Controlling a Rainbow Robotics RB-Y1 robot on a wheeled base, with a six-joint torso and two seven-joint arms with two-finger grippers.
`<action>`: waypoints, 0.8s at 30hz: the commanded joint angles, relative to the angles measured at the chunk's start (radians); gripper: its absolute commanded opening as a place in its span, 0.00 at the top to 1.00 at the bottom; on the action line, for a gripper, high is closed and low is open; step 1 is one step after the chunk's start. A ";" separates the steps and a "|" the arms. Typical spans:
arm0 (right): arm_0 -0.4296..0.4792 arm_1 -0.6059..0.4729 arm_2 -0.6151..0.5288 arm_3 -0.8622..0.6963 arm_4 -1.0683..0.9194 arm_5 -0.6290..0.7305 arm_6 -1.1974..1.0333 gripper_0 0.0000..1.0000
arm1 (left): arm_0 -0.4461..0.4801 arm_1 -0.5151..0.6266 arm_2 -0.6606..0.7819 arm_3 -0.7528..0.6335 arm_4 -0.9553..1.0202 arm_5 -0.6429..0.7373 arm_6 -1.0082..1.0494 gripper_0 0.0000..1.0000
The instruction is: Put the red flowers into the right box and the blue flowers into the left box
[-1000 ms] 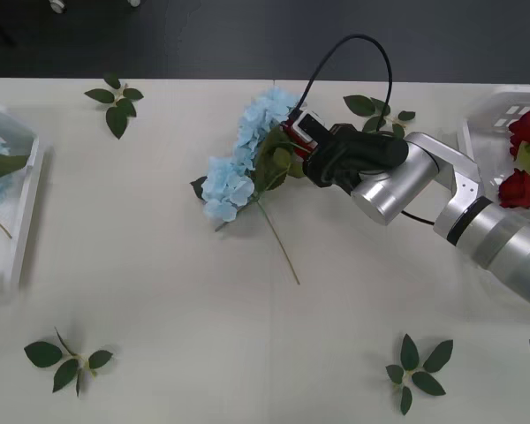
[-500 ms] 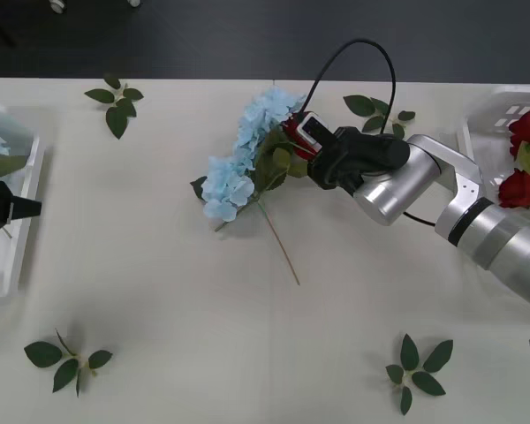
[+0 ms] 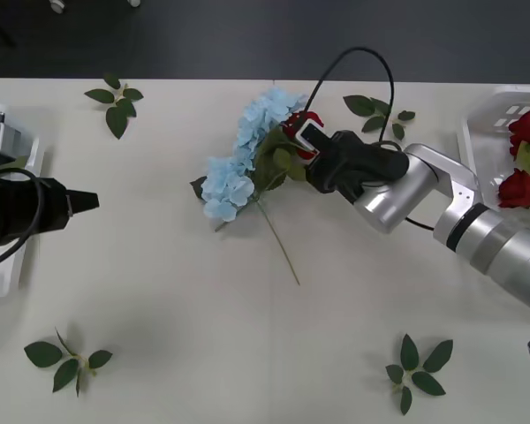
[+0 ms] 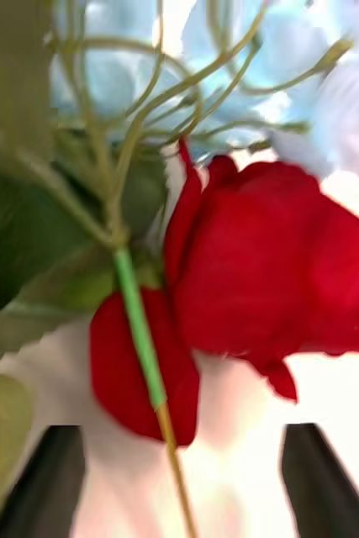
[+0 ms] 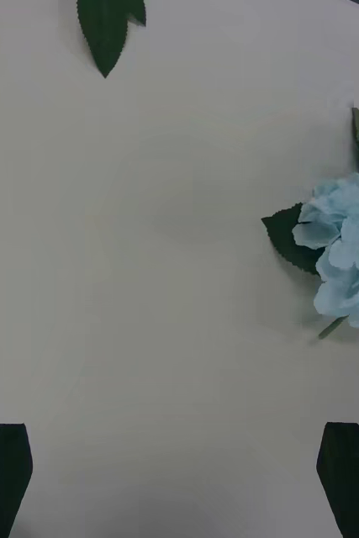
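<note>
Left hand [image 3: 87, 200] sits near bench's left edge, just off the left box [image 3: 18, 231], fingers [image 5: 2, 466] spread apart w/ nothing btwn them, pointing across bare bench twd the blue flowers [image 3: 240, 157]. Well apart from them; edge of the cluster and one dark leaf show far out ahead in left wrist view.

Blue flowers lie mid-bench, twd far edge, stem trailing back twd near edge. One red rose [image 3: 297, 126] is tucked tight against their right side, touching leaves and petals.

Right hand [image 3: 305, 139] is right at that rose. Right wrist view: bloom [image 4: 263, 261] fills space just ahead of the parted fingers [image 4: 49, 479], green stem running down btwn them. Not clamped yet, by the look of it.

Right box [image 3: 486, 132] at bench's right edge, two red flowers [image 3: 523, 159] already in.

Step in hand, my read: picking the rose out of the blue cluster. Next calls for closing on stem/bloom base w/o snagging blue petals, lift clear, carry to right box. Left hand prob. lining up for blue flowers after.
</note>
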 commanded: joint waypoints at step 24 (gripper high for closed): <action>-0.005 0.061 0.014 0.039 -0.008 -0.046 -0.044 0.18 | -0.020 -0.064 -0.093 -0.043 0.140 -0.016 0.102 0.00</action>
